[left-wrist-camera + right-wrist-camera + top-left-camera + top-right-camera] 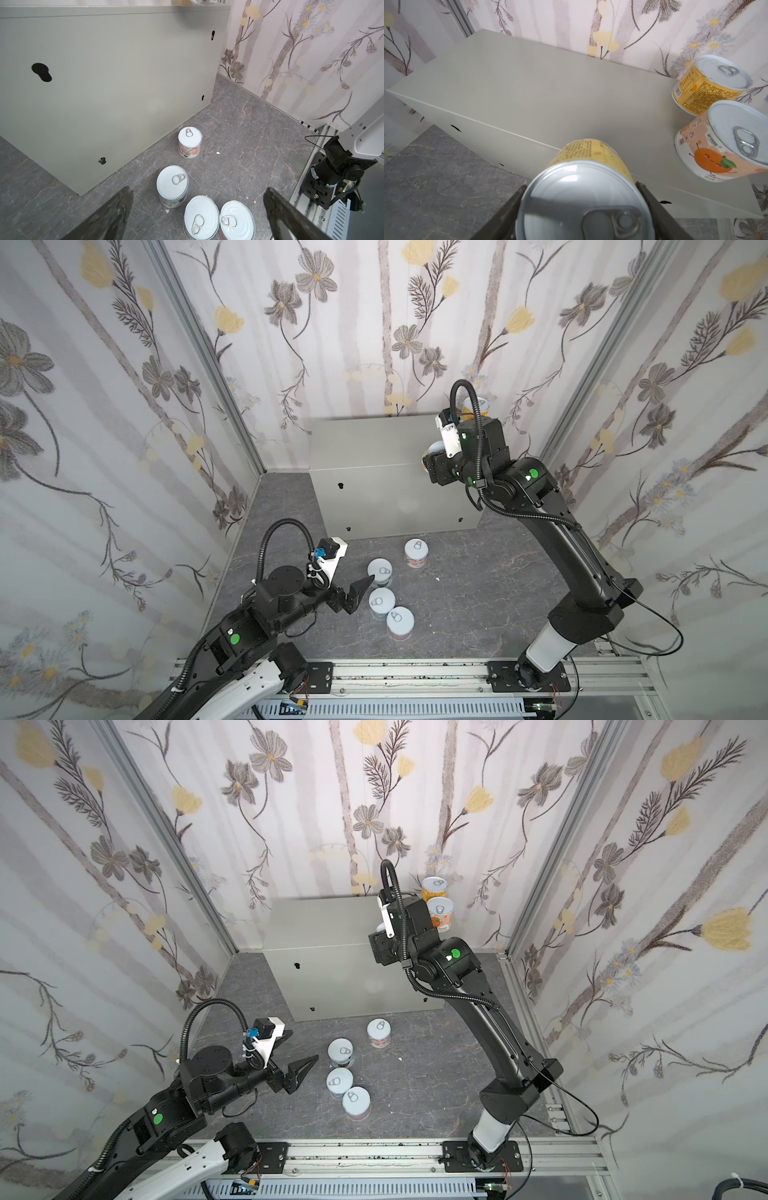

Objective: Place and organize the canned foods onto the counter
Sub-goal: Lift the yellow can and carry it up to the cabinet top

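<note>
1. Done so far: two cans stand upright on the desk (pixel 550 83), at its right end near the back wall (pixel 316 824). They are a yellow can (pixel 708 87) and, just in front of it, an orange-print can (pixel 724 145). They sit close together, but whether they touch cannot be told.
2. In hand: the right jaws are clamped on the sides of a third can (pixel 583 187), which also has a yellow label. Its pull-tab lid faces the wrist camera. It sits over the desk's front edge, to the left of the two placed cans and well apart from them. Whether its base rests on the desk top cannot be told.
3. Left to do: four cans stand upright on the floor (pixel 478 593) in front of the desk.
   - A pink can (pixel 190 142) stands alone, nearest the desk.
   - Three more cans (pixel 380 571) (pixel 382 601) (pixel 400 621) bunch together farther out. In the left wrist view, the two farthest from the desk look pressed side by side.
4. The left jaws are wide apart and empty. They hang low just beside the bunch and touch none of it.
5. Judgement: the task is under halfway, with two of seven cans set down and a third about to be. The rest of the desk top is bare, so there is room for a tidy row.
</note>
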